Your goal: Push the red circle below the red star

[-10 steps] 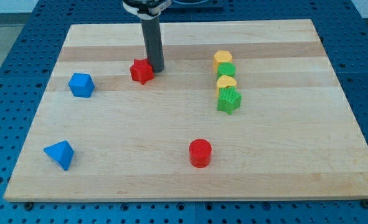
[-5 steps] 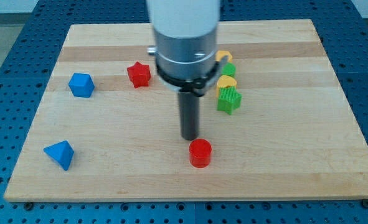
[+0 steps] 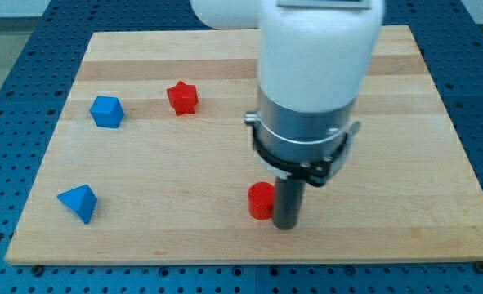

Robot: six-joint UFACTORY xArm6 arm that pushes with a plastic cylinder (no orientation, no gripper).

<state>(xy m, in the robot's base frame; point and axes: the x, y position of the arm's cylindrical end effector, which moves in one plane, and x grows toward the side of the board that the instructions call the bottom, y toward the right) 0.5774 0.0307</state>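
The red circle [image 3: 260, 201] sits near the view's bottom, middle of the wooden board [image 3: 143, 229]. My tip [image 3: 284, 225] rests on the board right against the circle's right side, slightly lower. The red star [image 3: 182, 97] lies toward the view's upper left, far from the tip. The arm's large body hides the blocks that stood right of centre.
A blue block [image 3: 106, 111] lies at the view's left, level with the star. A blue triangular block [image 3: 78, 202] lies at the lower left. The board's bottom edge runs close below the tip.
My tip has moved from beside the red star down across the board, passed above the red circle, and now stands at the circle's right side. The red star has shifted slightly; the other blocks in view have hardly moved.
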